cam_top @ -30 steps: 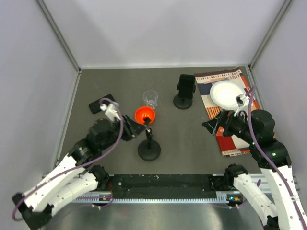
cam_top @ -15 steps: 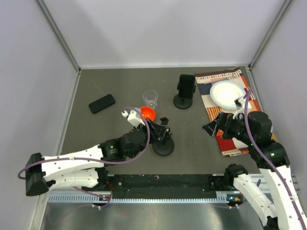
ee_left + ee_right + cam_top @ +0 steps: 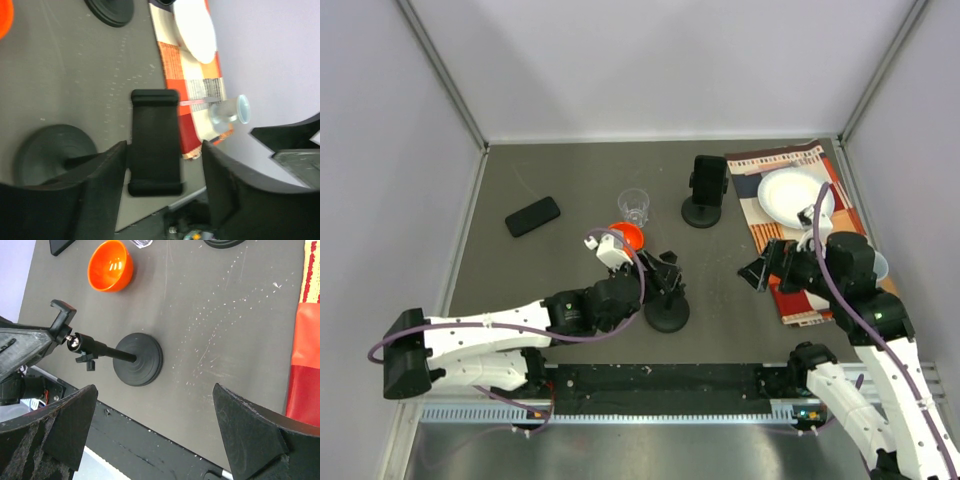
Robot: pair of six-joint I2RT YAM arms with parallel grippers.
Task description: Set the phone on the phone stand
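Observation:
The black phone [image 3: 532,216] lies flat at the far left of the table, away from both grippers; its corner shows in the right wrist view [image 3: 62,244]. The black phone stand [image 3: 667,314] has a round base [image 3: 137,360] and a thin stem. My left gripper [image 3: 665,272] is opening around its cradle [image 3: 155,142]. In the left wrist view [image 3: 162,165] the left finger [image 3: 107,170] touches the cradle, and a narrow gap shows at the right finger. My right gripper [image 3: 760,270] is open and empty, right of the stand; in its own view [image 3: 155,390] nothing lies between the fingers.
A second black stand [image 3: 705,190] is at the back centre. A clear glass [image 3: 634,206] and an orange bowl [image 3: 625,236] sit just behind the first stand. A patterned cloth [image 3: 800,300] with a white plate [image 3: 792,195] and a small cup [image 3: 230,110] lies right.
My left arm has swung right and stretched out low over the table. The phone stand has moved right with it. The phone is now uncovered. The right arm barely moved.

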